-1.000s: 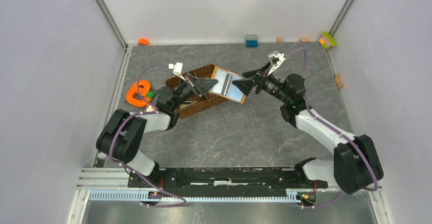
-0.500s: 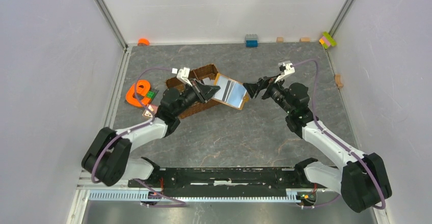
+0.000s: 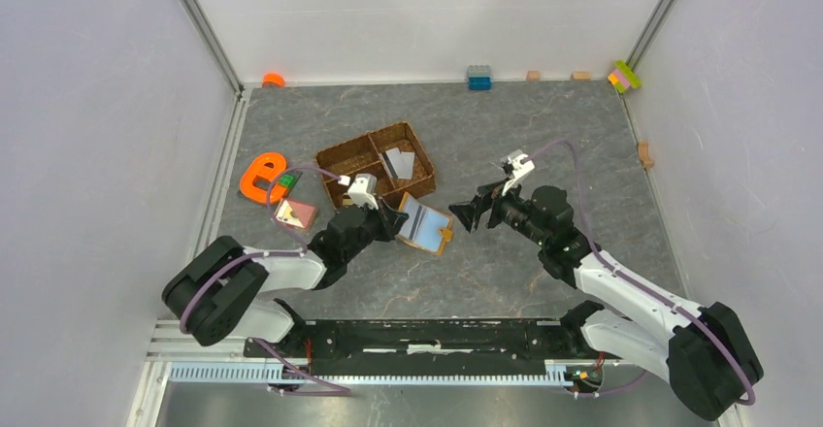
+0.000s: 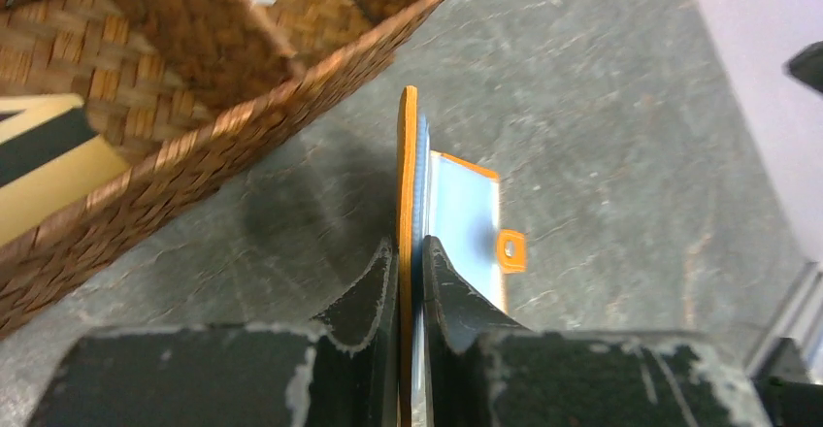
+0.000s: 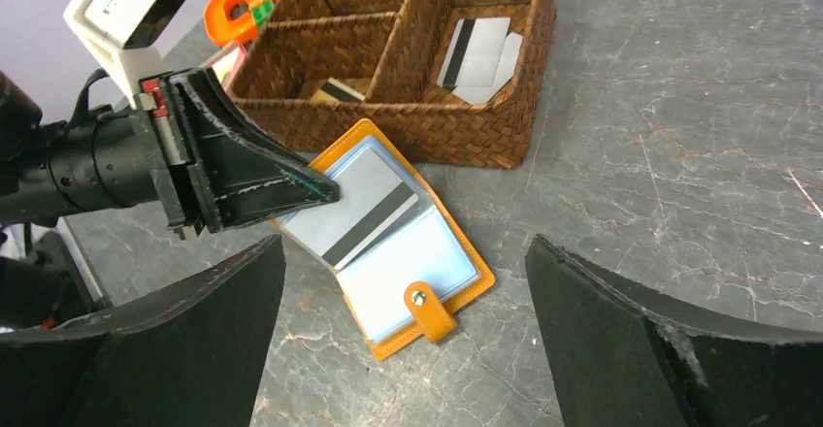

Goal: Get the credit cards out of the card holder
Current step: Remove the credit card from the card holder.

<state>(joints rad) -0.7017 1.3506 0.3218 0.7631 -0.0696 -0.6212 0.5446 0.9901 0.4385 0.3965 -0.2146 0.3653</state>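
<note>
Top view, left gripper (image 3: 393, 221): clenched on the card holder (image 3: 425, 225), pinching its left edge.
Top view, card holder: I see it open a little above the table, just off the near right corner of the woven tray (image 3: 335, 150).
Top view, right gripper (image 3: 468, 215): jaws spread wide with nothing in them. It sits farther out from the tray than the holder, close to the holder but apart from it.
Top view, credit cards (image 3: 398, 163): pale ones lie in the tray's right compartment.
Left wrist, grip: both fingers press one orange flap and its blue-grey lining, edge-on between them. The snap tab (image 4: 511, 250) shows on the other leaf, and the tray wall is on the pinched flap's other side, away from the tab.
Right wrist, striped card (image 5: 354, 218): grey, and it pokes out of a holder slot on the tray side, under the left fingertip. I cannot tell whether they touch.
Right wrist, own fingers: wide apart, clear of the holder.
</note>
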